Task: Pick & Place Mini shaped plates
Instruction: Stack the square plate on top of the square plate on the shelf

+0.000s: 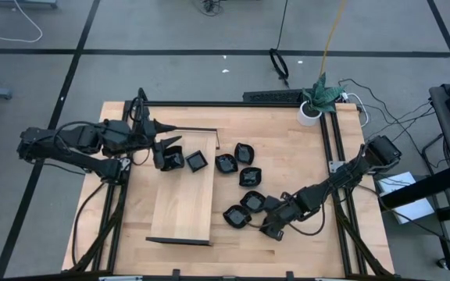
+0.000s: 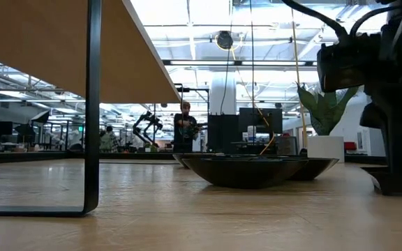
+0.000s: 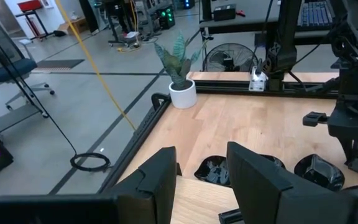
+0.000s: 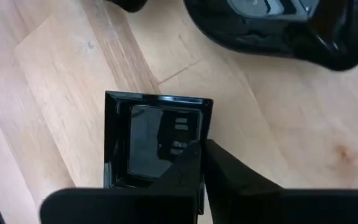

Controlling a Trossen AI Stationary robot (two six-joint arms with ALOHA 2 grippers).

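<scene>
Several mini shaped plates, small glossy black dishes [image 1: 244, 176], lie flat on the wooden table right of a pale raised board [image 1: 182, 203]. Two more plates [image 1: 197, 161] sit on the board's far end. My right gripper [image 1: 275, 227] is down at the near end of the cluster, shut on a square plate [image 4: 148, 143]. A larger rounded plate [image 4: 278, 25] lies just beyond it. My left gripper [image 3: 201, 165] hovers over the board's far left part, open, with nothing between its fingers. My right gripper pinches the square plate's side rim [image 4: 205, 121] near one corner, one finger [image 4: 185, 171] over the dish's inside and the other [image 4: 247, 186] outside it. The fingers slant down from above. The plate lies flat on the table.
A potted plant [image 1: 312, 105] stands at the table's far right corner. Black frame rails [image 1: 334, 148] run along the table's edges. In the low view the board's black leg [image 2: 93, 104] stands at the left and plates [image 2: 250, 169] sit mid-table. Bare wood shows near the front edge.
</scene>
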